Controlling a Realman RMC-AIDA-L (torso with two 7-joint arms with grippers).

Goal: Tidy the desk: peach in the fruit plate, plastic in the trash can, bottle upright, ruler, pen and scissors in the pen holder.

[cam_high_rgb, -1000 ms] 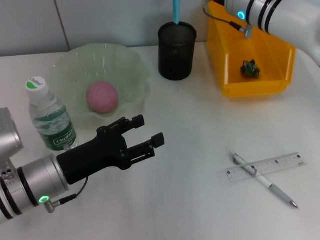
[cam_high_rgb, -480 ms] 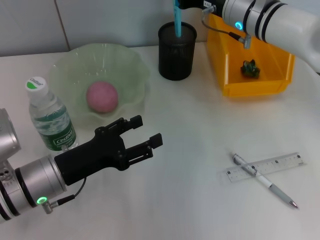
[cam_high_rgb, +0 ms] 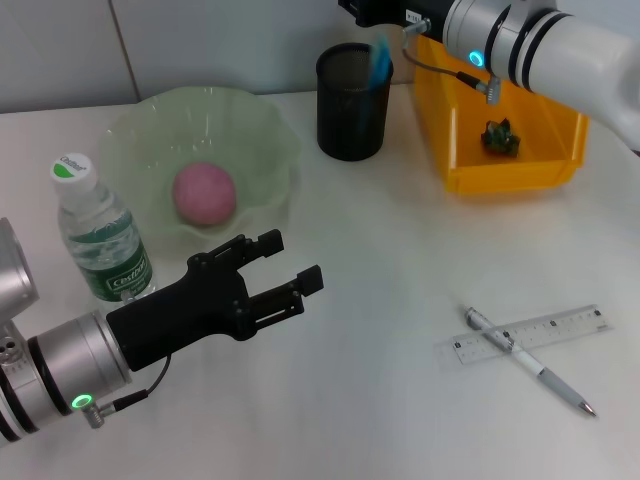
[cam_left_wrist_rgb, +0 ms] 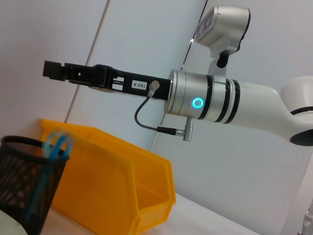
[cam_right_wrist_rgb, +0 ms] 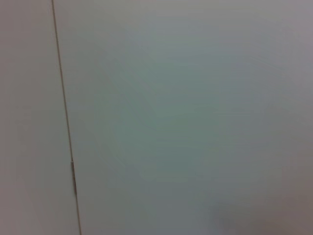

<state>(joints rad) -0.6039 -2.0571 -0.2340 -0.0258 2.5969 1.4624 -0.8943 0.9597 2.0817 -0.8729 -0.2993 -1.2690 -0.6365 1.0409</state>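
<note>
1. White desk (cam_high_rgb: 380, 300) under pale wall panels, seen from the robot's head.
2. Right gripper (cam_left_wrist_rgb: 54, 71) is raised above the black mesh pen holder (cam_high_rgb: 353, 102) at the back of the desk. It holds nothing and touches nothing; whether its fingers are apart or together cannot be told.
3. Blue-handled scissors (cam_high_rgb: 380, 58) stand inside the pen holder, their handles leaning against its rim.
4. Left gripper (cam_high_rgb: 290, 262) hovers over the desk's near left part, its black fingers spread apart and empty, just beside the water bottle (cam_high_rgb: 98, 232).
5. That bottle stands upright next to the pale green fruit plate (cam_high_rgb: 262, 140), which holds the pink peach (cam_high_rgb: 204, 193).
6. Orange trash can (cam_high_rgb: 500, 170), beside the pen holder, contains a crumpled green plastic scrap (cam_high_rgb: 501, 137).
7. On the near right of the desk, a silver pen (cam_high_rgb: 528, 362) lies across a clear ruler (cam_high_rgb: 565, 327).
</note>
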